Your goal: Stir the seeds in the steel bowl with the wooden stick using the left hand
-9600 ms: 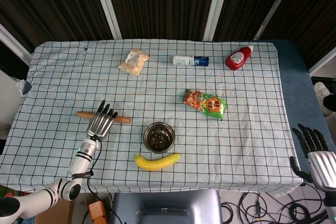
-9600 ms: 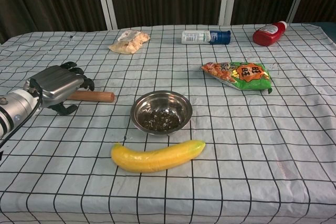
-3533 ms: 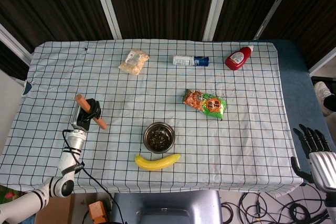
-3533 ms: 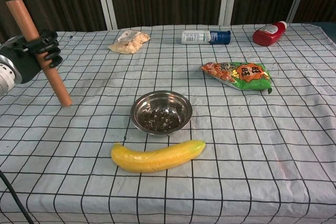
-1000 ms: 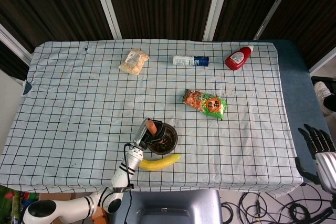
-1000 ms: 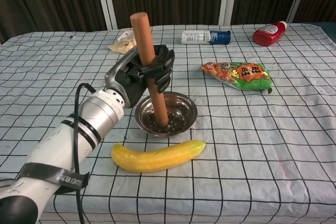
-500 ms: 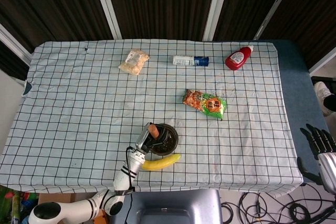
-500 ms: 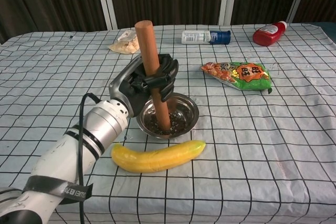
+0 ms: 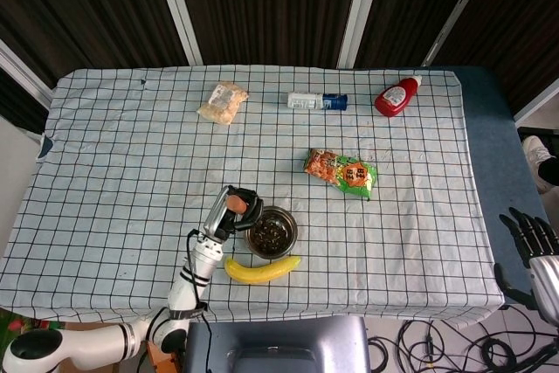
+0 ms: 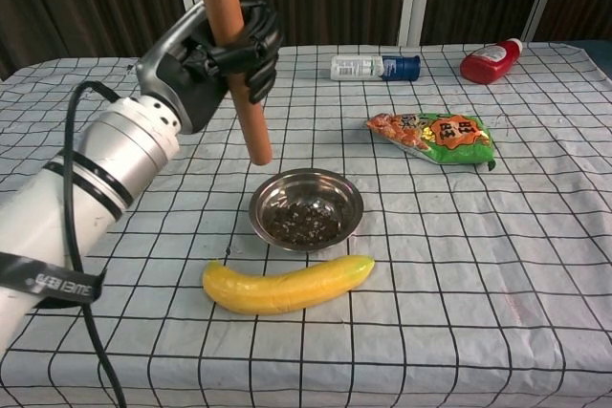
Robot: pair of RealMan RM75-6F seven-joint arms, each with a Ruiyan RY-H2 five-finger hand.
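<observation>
My left hand grips the wooden stick upright, its lower end hanging in the air above and to the left of the steel bowl. Dark seeds lie in the bowl's bottom. From above, the left hand sits just left of the bowl, with the stick's round top showing. My right hand hangs off the table's right edge, fingers apart, holding nothing.
A banana lies just in front of the bowl. A snack packet lies to the right. At the back are a white bag, a lying bottle and a red ketchup bottle. The checked cloth covers the table.
The left hand has lifted the stick out of the bowl and moved it up and to the left. The bowl and seeds stay in place.
</observation>
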